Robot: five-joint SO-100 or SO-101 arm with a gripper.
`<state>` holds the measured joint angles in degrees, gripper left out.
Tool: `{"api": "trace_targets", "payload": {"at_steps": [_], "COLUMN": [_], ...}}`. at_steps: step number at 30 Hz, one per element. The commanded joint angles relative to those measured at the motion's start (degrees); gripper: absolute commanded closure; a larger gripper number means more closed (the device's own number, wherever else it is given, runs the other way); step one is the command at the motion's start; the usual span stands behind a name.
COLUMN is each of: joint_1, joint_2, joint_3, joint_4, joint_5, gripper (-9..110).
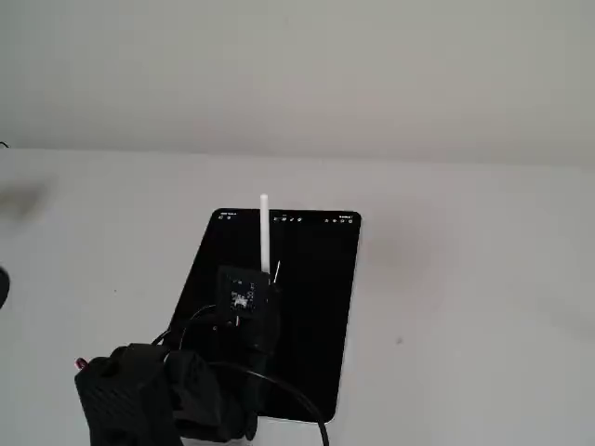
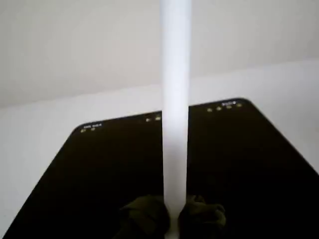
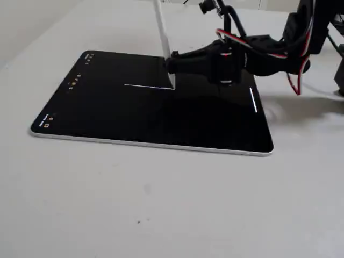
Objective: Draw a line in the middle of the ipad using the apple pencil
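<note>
The ipad (image 3: pixel 134 118) lies flat on the white table, its black screen lit with tiny icons along one short edge. My gripper (image 3: pixel 172 64) is shut on the apple pencil (image 3: pixel 163 32), a white rod held nearly upright with its tip touching the screen near the middle. From the tip, the line (image 3: pixel 148 86), a thin white stroke, runs left toward the icon edge. In a fixed view the apple pencil (image 1: pixel 265 232) rises above the gripper (image 1: pixel 268 279) over the ipad (image 1: pixel 316 307). In the wrist view the apple pencil (image 2: pixel 175 99) stands between the dark fingers (image 2: pixel 144 216) above the ipad (image 2: pixel 99 169).
A second short white mark (image 3: pixel 252 100) shows on the screen near the arm's end. The black arm with red and white cables (image 3: pixel 269 51) reaches over the short edge opposite the icons. The arm's base (image 1: pixel 139 390) sits at the table's near edge. White table (image 3: pixel 161 204) surrounds the tablet.
</note>
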<state>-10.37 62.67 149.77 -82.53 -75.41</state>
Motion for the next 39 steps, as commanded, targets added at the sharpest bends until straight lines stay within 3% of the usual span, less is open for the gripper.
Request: {"api": "trace_targets", "payload": {"at_steps": [1,25,33,39], "joint_1": [0.3,0.1,0.2,1.7], "joint_2": [2.4,5.1,22.2,40.3], "joint_3": [0.7,1.0,0.1,-2.0], "joint_4": [-1.1,0.3,17.1,36.8], "joint_5": [0.6,1.6,4.9,11.6], "gripper": [102,102,102,102]}}
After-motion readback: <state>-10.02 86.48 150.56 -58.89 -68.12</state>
